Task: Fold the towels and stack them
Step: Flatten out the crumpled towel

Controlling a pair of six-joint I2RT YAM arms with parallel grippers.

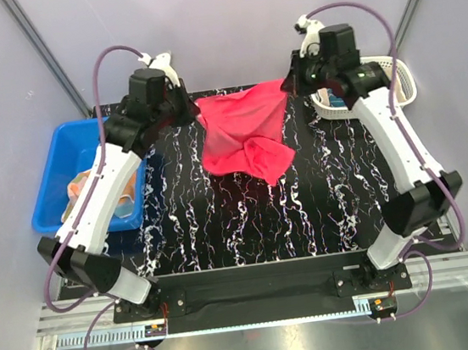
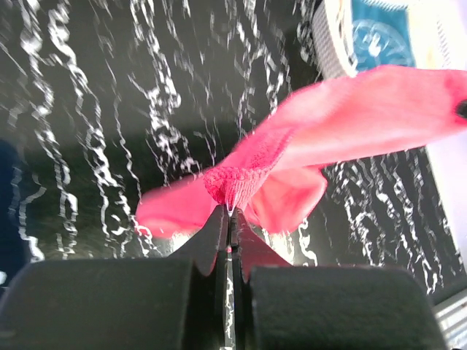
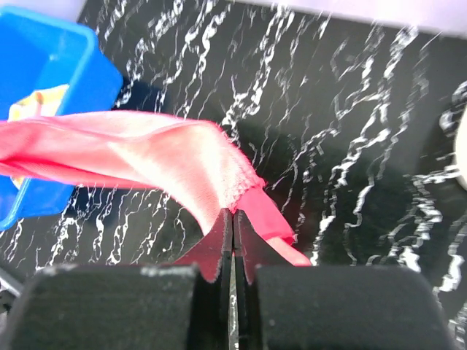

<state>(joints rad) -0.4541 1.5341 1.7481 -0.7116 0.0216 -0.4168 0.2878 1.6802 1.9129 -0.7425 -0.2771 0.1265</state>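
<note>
The left end effector [image 2: 230, 211] and right end effector [image 3: 233, 213] each pinch a corner of the pink-red towel [image 1: 242, 135] at the far edge of the counter [image 1: 265, 222] — hold both corners level and taut before lowering flat.

I'm looking at a black surface [image 1: 249, 224] veined with white. The pink-red towel [image 1: 246, 131] hangs with its lower folds above the far middle. A blue bin [image 1: 65, 153] sits at the left edge and a white basket [image 1: 407, 90] at the far right corner.

Near mat [image 1: 257, 223] free; pink towel [image 1: 241, 127] spans far end; bin [image 1: 58, 167] L, basket [image 1: 403, 79] R.
</note>
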